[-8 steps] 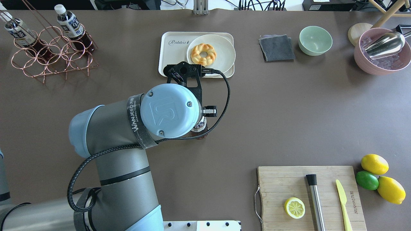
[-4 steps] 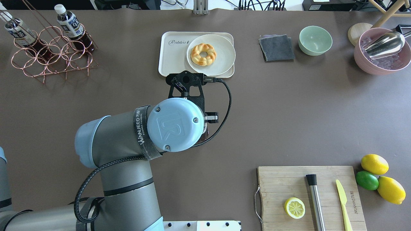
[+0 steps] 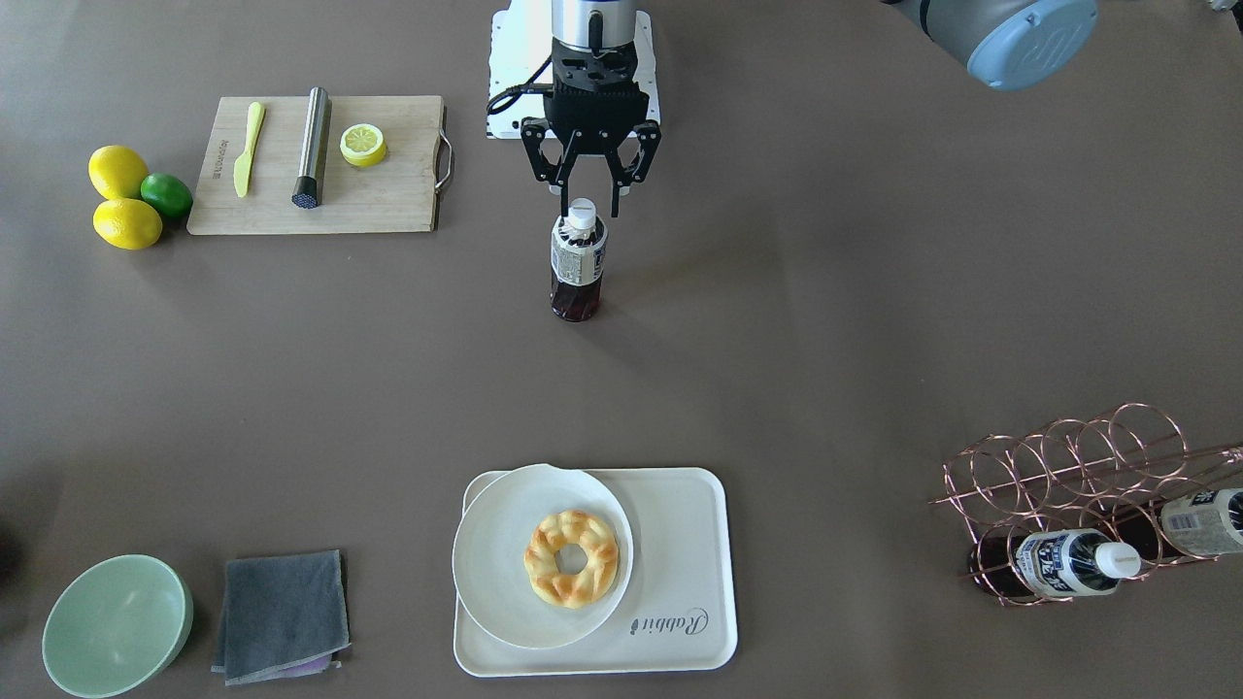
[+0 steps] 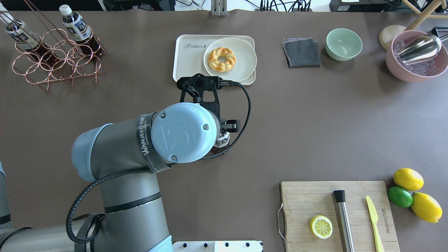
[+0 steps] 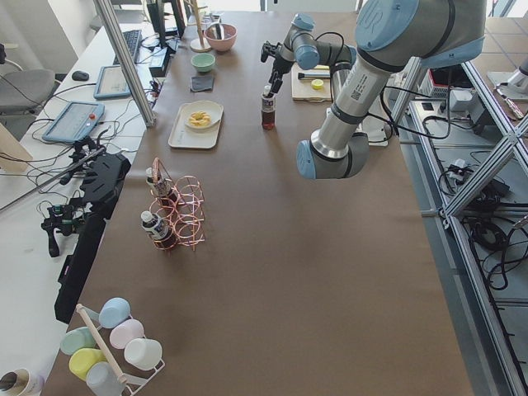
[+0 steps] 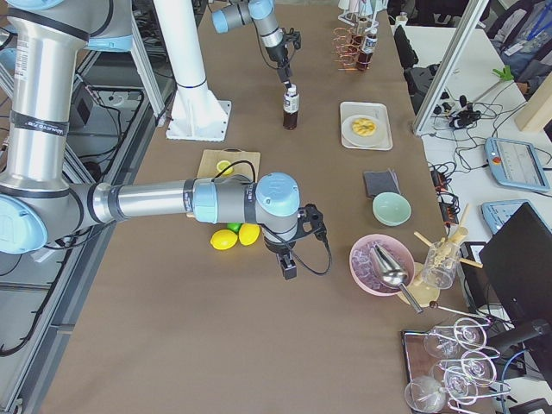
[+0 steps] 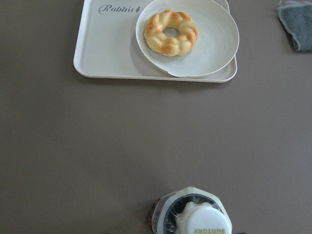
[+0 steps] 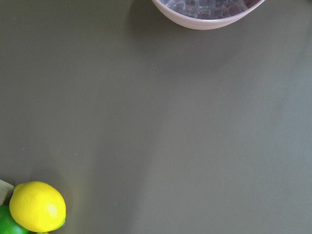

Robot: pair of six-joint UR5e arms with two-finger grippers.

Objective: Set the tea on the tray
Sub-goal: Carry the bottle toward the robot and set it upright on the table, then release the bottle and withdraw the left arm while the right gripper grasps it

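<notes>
One tea bottle (image 3: 579, 257) stands upright on the brown table, near the robot's side; its white cap shows in the left wrist view (image 7: 204, 222). My left gripper (image 3: 590, 199) is open, its fingers spread on either side of the cap without closing on it. The cream "Rabbit" tray (image 3: 680, 563) lies farther out across the table and holds a round white plate (image 3: 505, 573) with a donut (image 3: 572, 558). The tray also shows in the overhead view (image 4: 187, 63). My right gripper (image 6: 289, 263) hangs near the lemons; I cannot tell whether it is open or shut.
Two more tea bottles (image 4: 75, 29) (image 4: 19, 33) lean in a copper wire rack (image 4: 56, 59) at the far left. A wooden cutting board (image 4: 315, 203) holds a lemon half, a muddler and a knife. A green bowl (image 4: 344, 43), a grey cloth (image 4: 301, 51) and a pink ice bowl (image 4: 414, 59) stand at the back right.
My left wrist shifted toward the robot, then slightly back to the left. The bottle stays in about the same place on the table.
</notes>
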